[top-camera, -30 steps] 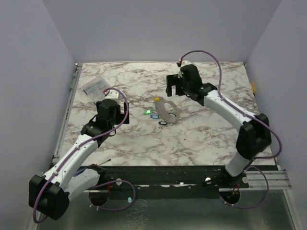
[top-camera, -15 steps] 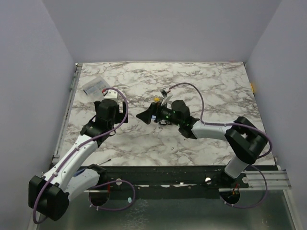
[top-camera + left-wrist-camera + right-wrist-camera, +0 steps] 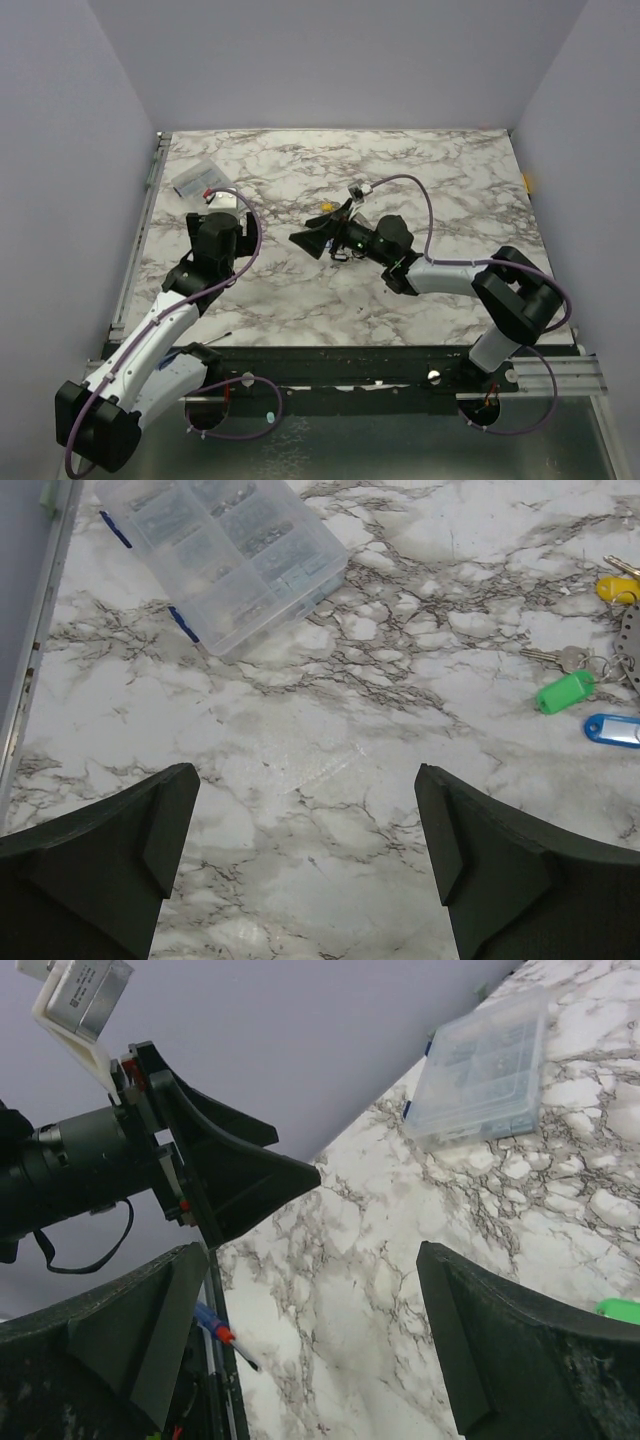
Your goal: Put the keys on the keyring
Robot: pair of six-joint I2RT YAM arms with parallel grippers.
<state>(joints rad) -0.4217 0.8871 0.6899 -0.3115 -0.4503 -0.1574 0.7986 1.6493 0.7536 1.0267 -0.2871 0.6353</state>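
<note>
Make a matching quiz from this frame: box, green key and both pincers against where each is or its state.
1 clear box
2 green key
3 left pincer
4 right pincer

A open, high over table centre, pointing leftward
B near far-left corner
C open above bare table, box ahead
D lying flat, ungripped

Pairs: 1-B; 2-D; 3-C; 4-A

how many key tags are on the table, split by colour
green key tag: 1
blue key tag: 1
yellow key tag: 1
total: 3
</note>
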